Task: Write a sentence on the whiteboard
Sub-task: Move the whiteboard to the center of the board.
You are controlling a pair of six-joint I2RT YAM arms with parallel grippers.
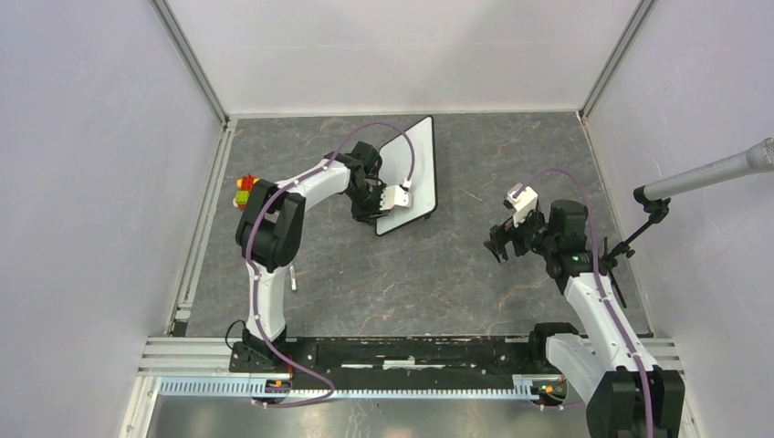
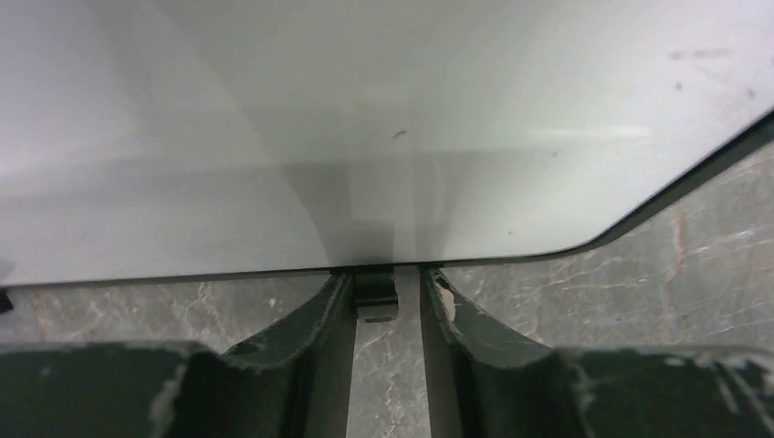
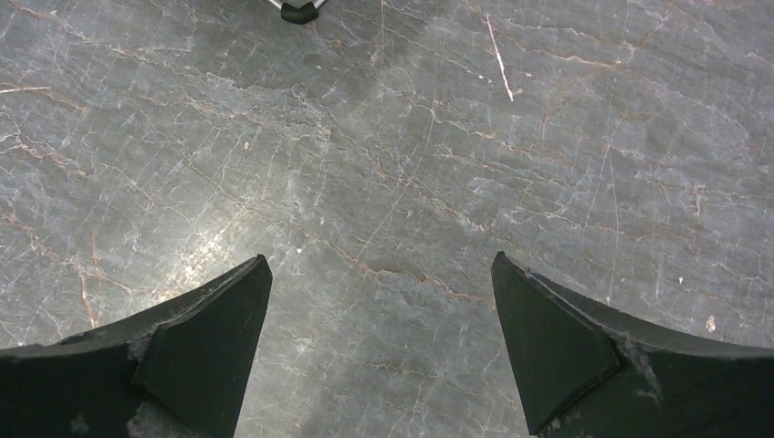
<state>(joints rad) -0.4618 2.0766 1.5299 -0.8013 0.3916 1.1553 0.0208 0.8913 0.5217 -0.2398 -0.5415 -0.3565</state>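
The whiteboard (image 1: 415,164) is near the middle of the desk's (image 1: 411,274) far edge. My left gripper (image 2: 385,278) straddles its black foot (image 2: 376,297); if it pinches, I cannot tell. My right gripper (image 3: 381,274) is spread wide.

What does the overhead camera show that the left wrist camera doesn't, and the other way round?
Only the overhead view shows the whole whiteboard, both arms, the right gripper well apart from the board, and a grey pole at the right. Only the left wrist view shows the left gripper close up, its fingers either side of a small black foot at the board's edge, plus faint specks on the surface. Both show the board blank, no sentence yet, on the grey stone table.
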